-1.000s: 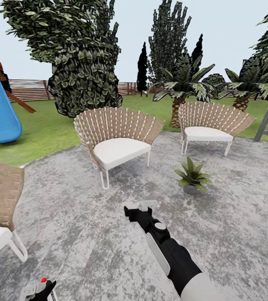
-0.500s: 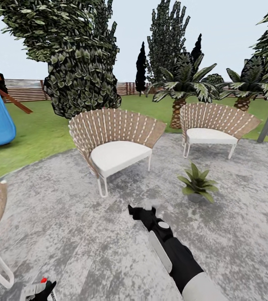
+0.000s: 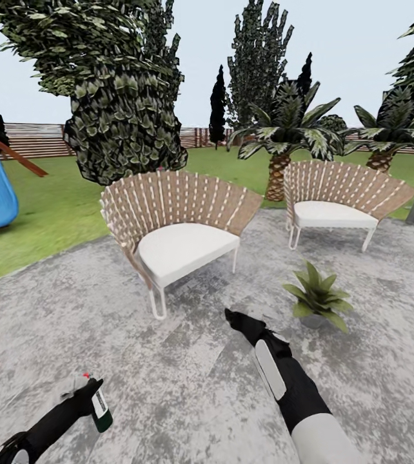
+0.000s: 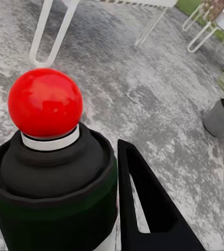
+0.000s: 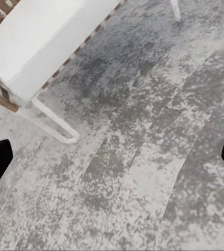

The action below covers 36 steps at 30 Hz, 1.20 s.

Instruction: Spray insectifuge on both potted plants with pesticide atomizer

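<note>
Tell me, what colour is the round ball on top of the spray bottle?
Bright red. The spray head of the pesticide atomizer shows best in the left wrist view.

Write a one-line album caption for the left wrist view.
Black end effector gripping a dark green spray bottle with a round red tip, above grey stone patio near a small grey-potted plant.

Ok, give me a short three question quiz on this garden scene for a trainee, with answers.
1. True or false: the left claw holds the pesticide atomizer.
2. What colour is the spray head?
3. The potted plant on the patio stands: A) left of the near chair, B) right of the right arm, C) on the lawn.

Key: 1 true; 2 red; 3 B.
</note>
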### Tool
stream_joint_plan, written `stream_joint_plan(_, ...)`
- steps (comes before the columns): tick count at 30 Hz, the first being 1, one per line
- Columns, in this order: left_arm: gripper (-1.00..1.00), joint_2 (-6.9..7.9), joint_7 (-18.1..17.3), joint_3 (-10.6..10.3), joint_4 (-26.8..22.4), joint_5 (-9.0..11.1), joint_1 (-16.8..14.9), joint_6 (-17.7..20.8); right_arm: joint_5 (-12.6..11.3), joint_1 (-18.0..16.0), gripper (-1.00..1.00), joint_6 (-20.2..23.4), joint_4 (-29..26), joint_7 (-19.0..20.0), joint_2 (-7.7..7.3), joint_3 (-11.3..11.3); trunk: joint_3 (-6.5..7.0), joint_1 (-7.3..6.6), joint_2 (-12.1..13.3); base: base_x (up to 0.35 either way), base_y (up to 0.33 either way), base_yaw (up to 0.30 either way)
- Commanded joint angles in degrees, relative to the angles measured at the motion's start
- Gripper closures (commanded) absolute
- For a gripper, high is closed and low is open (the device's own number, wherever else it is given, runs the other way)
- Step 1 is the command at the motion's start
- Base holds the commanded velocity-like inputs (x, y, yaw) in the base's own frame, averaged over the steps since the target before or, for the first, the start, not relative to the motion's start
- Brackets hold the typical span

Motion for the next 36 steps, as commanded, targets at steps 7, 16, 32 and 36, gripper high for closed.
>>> stream_joint_plan(7, 1.0, -0.26, 0.73, -0.53, 0.09, 0.01, -0.07, 0.63, -3.37, 0.0, -1.0, 0.29, 0.2, 2.15, 0.02, -7.41, 0.0, 0.0, 0.0, 0.332, 0.0, -0.007)
stream_joint_plan(16, 1.0, -0.29, 1.62, -2.22, 0.53, 0.48, -0.09, 0.49, -3.63, 0.0, -1.0, 0.66, 0.26, 2.45, 0.02, -7.88, 0.11, 0.0, 0.0, 0.332, -0.084, -0.074)
stream_joint_plan(32, 1.0, 0.31, 3.28, -0.6, 10.33, 0.64, 2.71, -10.59, -16.52, -3.42, -1.0, -3.47, 21.6, 21.39, -1.36, -11.26, 0.11, 0.0, 0.0, 0.325, 0.084, -0.007)
stream_joint_plan(36, 1.0, 0.4, 3.3, -0.5, 10.97, 0.7, 2.71, -10.69, -16.7, -3.43, -1.0, -3.39, 21.64, 19.78, -1.85, -12.7, 0.11, 0.0, 0.0, 0.321, 0.116, 0.0)
